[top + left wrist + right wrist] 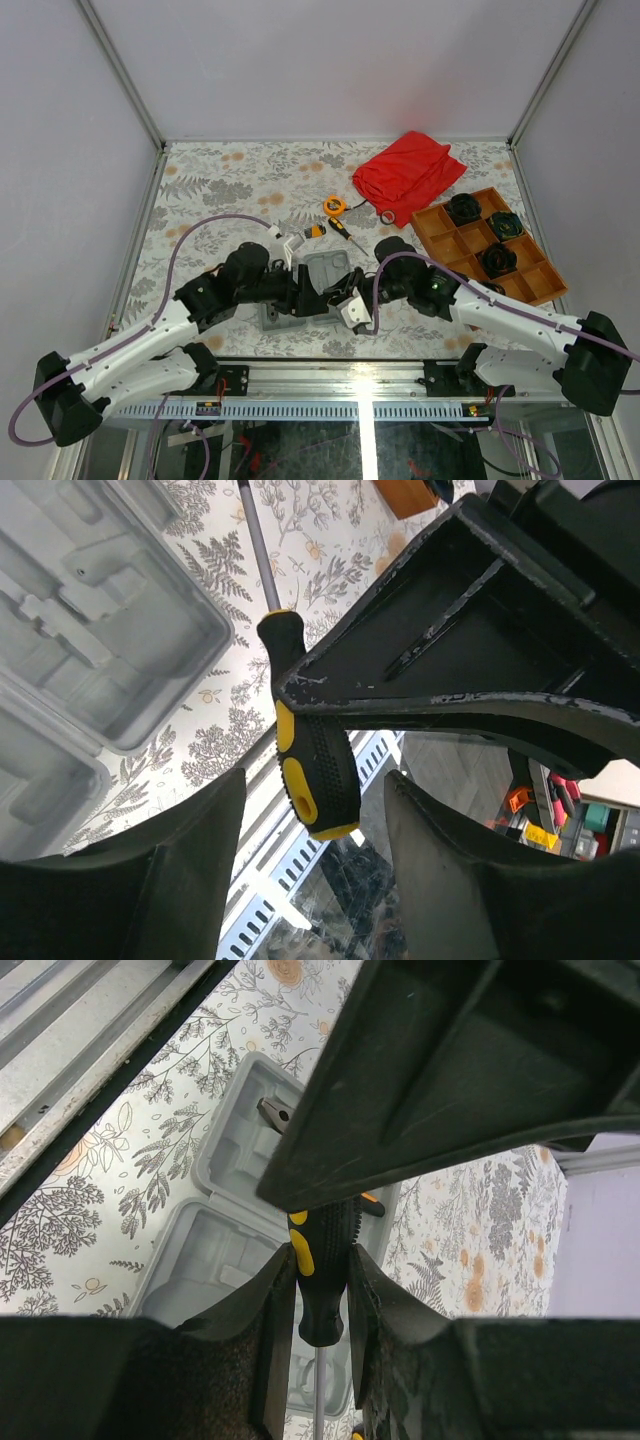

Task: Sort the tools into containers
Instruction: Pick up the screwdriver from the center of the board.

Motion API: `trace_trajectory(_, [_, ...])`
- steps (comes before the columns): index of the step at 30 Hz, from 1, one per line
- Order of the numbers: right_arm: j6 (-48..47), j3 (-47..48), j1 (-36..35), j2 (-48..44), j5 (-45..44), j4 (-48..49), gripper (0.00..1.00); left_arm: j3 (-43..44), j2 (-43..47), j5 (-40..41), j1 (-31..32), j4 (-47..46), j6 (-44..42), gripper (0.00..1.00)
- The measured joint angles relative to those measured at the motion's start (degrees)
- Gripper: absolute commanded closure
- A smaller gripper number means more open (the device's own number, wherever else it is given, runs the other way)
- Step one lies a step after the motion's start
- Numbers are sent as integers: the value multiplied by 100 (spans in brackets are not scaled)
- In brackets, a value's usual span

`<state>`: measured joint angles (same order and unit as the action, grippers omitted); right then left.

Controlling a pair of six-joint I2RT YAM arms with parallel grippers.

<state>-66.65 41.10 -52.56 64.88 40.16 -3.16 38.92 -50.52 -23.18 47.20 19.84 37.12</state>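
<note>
The right gripper (320,1270) pinches the handle of a black-and-yellow screwdriver (316,755). The left gripper (315,795) has its 2 jaws spread around that handle, not touching it.

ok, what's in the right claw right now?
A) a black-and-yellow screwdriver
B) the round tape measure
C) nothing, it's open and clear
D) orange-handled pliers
A: in the right wrist view, the right claw is closed on the handle of the black-and-yellow screwdriver, which it pinches from both sides.
</note>
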Motion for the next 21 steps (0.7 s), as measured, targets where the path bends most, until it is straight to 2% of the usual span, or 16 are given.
trace_trajectory(8, [0,42,-57,105,4,-28,100,-31,-225,68,179,-120,81,81])
trace_trajectory(11, [2,44,-57,118,-4,-57,96,-61,-225,105,190,-118,105,95])
trace_trajectory(14, [17,44,-59,129,-4,-68,82,-90,-223,142,190,-138,127,100])
trace_trajectory(17, [87,44,-59,127,-24,-68,71,-138,-177,223,190,-188,146,100])
trace_trajectory(21, [271,68,-72,111,-175,-55,39,-131,-122,544,229,-164,109,100])
